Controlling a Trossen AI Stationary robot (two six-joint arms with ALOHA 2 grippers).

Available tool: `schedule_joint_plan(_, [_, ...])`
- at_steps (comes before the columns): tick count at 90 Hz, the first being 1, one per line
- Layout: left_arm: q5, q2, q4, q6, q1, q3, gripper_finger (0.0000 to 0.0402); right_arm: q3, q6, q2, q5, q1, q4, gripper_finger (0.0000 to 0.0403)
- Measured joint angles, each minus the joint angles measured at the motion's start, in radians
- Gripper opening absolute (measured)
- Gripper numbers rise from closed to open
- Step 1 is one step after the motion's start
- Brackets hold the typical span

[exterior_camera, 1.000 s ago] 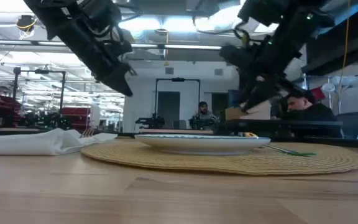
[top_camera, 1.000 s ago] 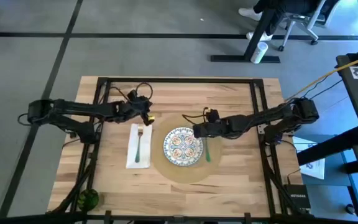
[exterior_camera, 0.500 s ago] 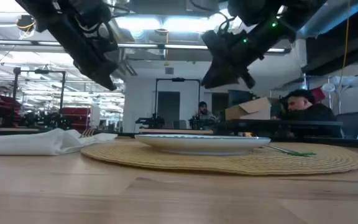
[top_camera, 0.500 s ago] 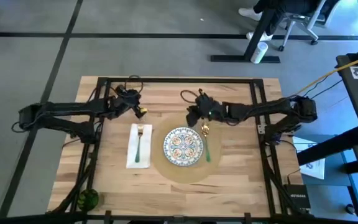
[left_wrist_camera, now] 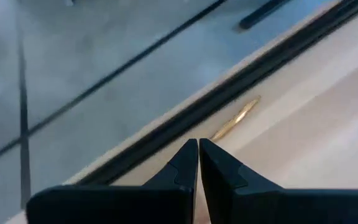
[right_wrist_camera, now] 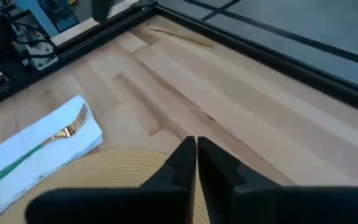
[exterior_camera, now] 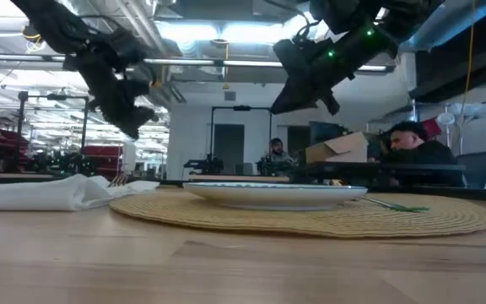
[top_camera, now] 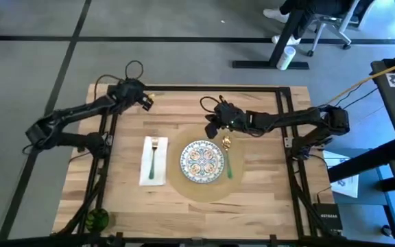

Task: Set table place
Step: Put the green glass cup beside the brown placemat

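Note:
The round tan placemat (top_camera: 184, 186) lies on the wooden table (top_camera: 266, 199) with a patterned plate (top_camera: 201, 161) on its middle. A green-handled spoon (top_camera: 229, 165) rests on the mat to the right of the plate. A white napkin (top_camera: 153, 161) with a gold, green-handled fork (right_wrist_camera: 67, 129) on it lies to the left of the mat. My left gripper (top_camera: 146, 103) hangs shut over the table's far left part, holding nothing. My right gripper (top_camera: 210, 129) hangs shut above the mat's far edge (right_wrist_camera: 123, 168), also with nothing in it.
A thin gold stick-like thing (left_wrist_camera: 236, 119) lies by the table's far edge, just ahead of my left gripper. A green object (top_camera: 96, 218) sits at the near left corner. A black frame (top_camera: 197, 89) runs along the far edge and both sides.
My left gripper has gone from beside the napkin's far end toward the table's far left corner and has risen. My right gripper has lifted from just above the spoon and drawn back toward the far edge, then stayed. The spoon, plate, napkin and fork have kept still.

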Motion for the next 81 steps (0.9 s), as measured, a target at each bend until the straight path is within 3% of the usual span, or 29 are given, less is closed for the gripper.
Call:
schedule_joint_plan(26, [0.033,0.181,0.121,-0.014,0.086,0.014,0.0,0.0,0.007,0.0,0.0,0.008,0.04,0.0001])
schedule_joint_plan(41, [0.064,0.292,0.096,-0.02,0.095,0.09,0.0,0.0,0.003,0.0,-0.009,0.021,0.056,0.0])
schedule_joint_plan(63, [0.064,0.314,0.026,-0.079,0.061,0.185,0.0,0.0,0.003,0.0,-0.026,0.021,0.057,0.0])
schedule_joint_plan(81, [0.127,0.314,0.023,-0.12,0.0,0.235,0.0,0.0,0.002,0.0,-0.026,0.021,0.06,0.0])
